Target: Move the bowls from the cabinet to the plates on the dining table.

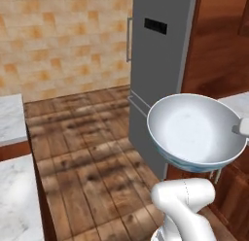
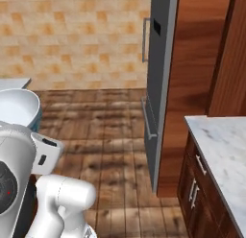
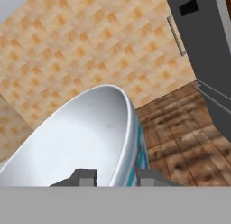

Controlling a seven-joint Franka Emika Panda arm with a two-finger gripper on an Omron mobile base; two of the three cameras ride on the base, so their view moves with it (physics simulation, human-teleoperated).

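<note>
Left base view: a glossy, deep round grey-white bowl (image 1: pixel 197 130) hangs above plank floor (image 1: pixel 92 157), before the grey fridge (image 1: pixel 155 65). Hand view: my tool (image 3: pixel 116 177) clamps the bowl's rim, fingers narrowly apart.

The bowl (image 1: pixel 197 132) is held in the air above the wooden floor (image 1: pixel 82 152), just in front of the refrigerator (image 1: pixel 155 65), with the gripper (image 3: pixel 116 177) clamped over its rim, one finger inside the wall and one outside. The refrigerator stands short of the far tiled wall (image 1: pixel 63 41), and a tall wooden panel (image 2: pixel 192 88) adjoins its right side. A marble counter (image 2: pixel 226 150) over drawers lies near right, and another marble counter (image 1: pixel 12 138) lies at the left edge.
</note>
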